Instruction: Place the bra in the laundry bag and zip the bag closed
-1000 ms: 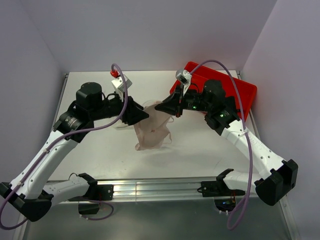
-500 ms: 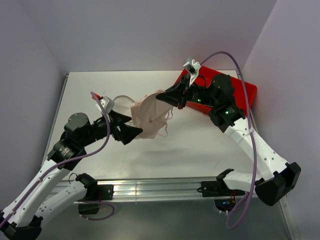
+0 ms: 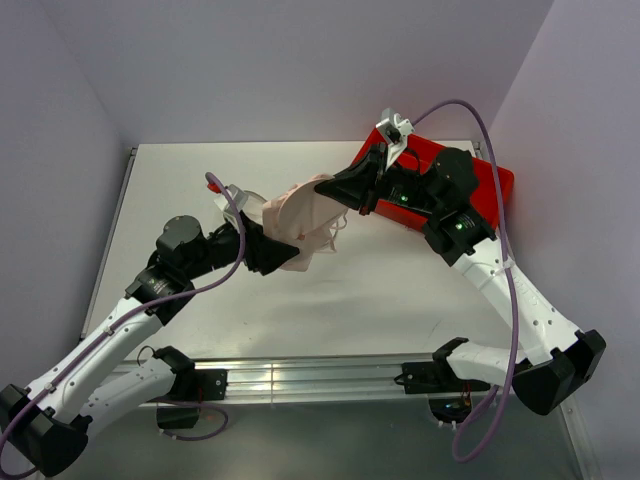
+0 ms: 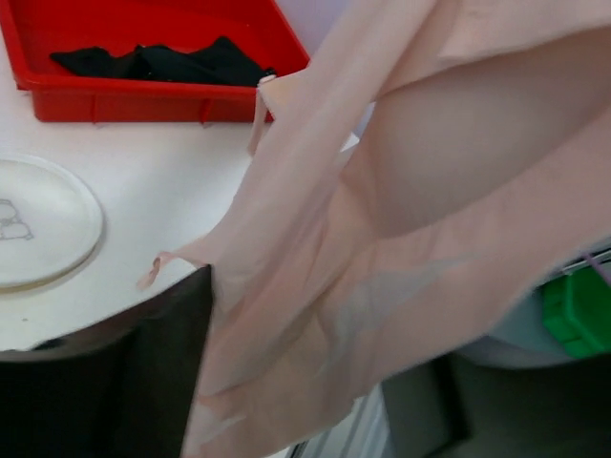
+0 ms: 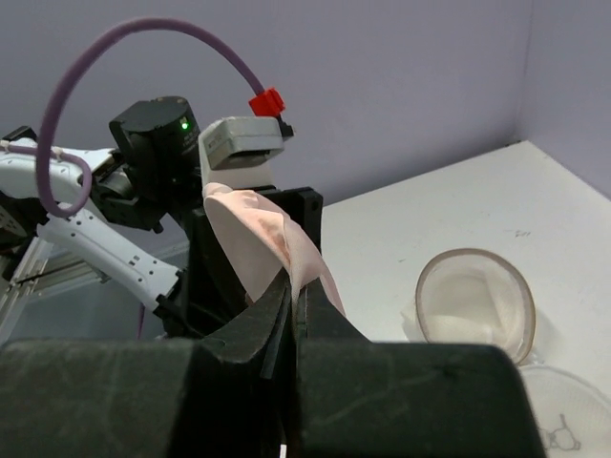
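The pale pink bra (image 3: pixel 300 218) hangs in the air between both grippers above the table's middle. My right gripper (image 3: pixel 328 192) is shut on its upper edge; the pinch shows in the right wrist view (image 5: pixel 294 286). My left gripper (image 3: pixel 283 252) is at the bra's lower left edge. In the left wrist view the bra (image 4: pixel 401 191) drapes across the jaws, one black finger (image 4: pixel 143 382) stands well left of it, and the other finger shows at the lower right. The laundry bag (image 5: pixel 474 307) lies open on the table behind, its flat round half (image 4: pixel 38 221) beside it.
A red tray (image 3: pixel 490 180) holding dark clothes (image 4: pixel 162 62) stands at the back right. The laundry bag (image 3: pixel 250 206) is mostly hidden behind the left wrist in the top view. The table's metal rail (image 3: pixel 310 378) runs along the near edge.
My right gripper has lifted the bra up and back. My left arm pulled down and away from it, then came back in to the bra's lower left edge.
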You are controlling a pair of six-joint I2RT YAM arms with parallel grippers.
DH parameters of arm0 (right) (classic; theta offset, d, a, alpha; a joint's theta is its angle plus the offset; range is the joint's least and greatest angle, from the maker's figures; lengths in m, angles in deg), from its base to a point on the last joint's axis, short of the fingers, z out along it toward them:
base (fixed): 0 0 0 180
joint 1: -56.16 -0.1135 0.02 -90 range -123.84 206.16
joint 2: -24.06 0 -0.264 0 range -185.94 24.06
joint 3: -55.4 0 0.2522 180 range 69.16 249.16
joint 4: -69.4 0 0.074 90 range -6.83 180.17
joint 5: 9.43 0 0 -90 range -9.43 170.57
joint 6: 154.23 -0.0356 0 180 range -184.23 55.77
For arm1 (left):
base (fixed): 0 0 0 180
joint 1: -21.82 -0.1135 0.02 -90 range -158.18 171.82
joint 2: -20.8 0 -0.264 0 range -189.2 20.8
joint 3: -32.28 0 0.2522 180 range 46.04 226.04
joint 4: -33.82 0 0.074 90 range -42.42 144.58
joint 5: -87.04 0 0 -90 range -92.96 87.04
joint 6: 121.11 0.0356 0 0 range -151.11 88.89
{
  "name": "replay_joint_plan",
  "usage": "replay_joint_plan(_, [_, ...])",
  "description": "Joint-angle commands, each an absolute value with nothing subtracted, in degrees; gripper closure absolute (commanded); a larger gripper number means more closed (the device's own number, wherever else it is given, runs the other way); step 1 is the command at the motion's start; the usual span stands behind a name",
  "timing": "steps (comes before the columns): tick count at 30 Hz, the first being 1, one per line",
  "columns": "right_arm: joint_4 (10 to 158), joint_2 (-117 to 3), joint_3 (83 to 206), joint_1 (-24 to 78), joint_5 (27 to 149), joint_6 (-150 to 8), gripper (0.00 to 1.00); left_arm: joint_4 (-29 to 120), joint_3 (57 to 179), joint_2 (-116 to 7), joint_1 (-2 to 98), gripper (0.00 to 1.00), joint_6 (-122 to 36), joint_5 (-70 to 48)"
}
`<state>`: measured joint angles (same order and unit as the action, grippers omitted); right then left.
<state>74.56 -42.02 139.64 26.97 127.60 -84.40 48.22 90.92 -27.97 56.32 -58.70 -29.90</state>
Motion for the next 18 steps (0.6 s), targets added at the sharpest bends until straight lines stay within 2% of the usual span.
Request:
replay_joint_plan(1, [68.9, -38.9, 139.4, 27.9, 128.2, -85.3, 1.0, 42.8, 90.5, -28.5, 56.5, 0.35, -59.8, -30.1])
replay_joint_plan(2, [68.4, -38.3, 139.0, 28.2, 128.5, -85.6, 1.0, 42.6, 90.2, -28.7, 56.5, 0.49, -59.9, -30.0])
replay_joint_plan(3, [68.0, -38.1, 138.8, 28.5, 128.9, -85.8, 1.0, 42.3, 90.1, -28.9, 56.5, 0.58, -60.0, -30.0])
replay_joint_plan(4, [67.0, -37.9, 138.2, 28.9, 129.6, -85.9, 1.0, 42.3, 90.1, -28.9, 56.5, 0.76, -60.2, -29.8])
replay_joint_plan(7, [65.9, -37.2, 137.1, 30.0, 130.7, -86.0, 1.0, 42.0, 90.1, -28.6, 56.5, 1.0, -60.8, -28.7])
replay_joint_plan(16, [69.3, -35.3, 134.9, 30.7, 135.1, -79.5, 1.0, 38.4, 91.2, -30.4, 56.6, 1.0, -68.1, -26.5])
replay_joint_plan(18, [67.2, -34.4, 133.1, 30.7, 137.5, -79.9, 0.94, 39.0, 92.3, -31.3, 56.5, 1.0, -69.9, -25.6])
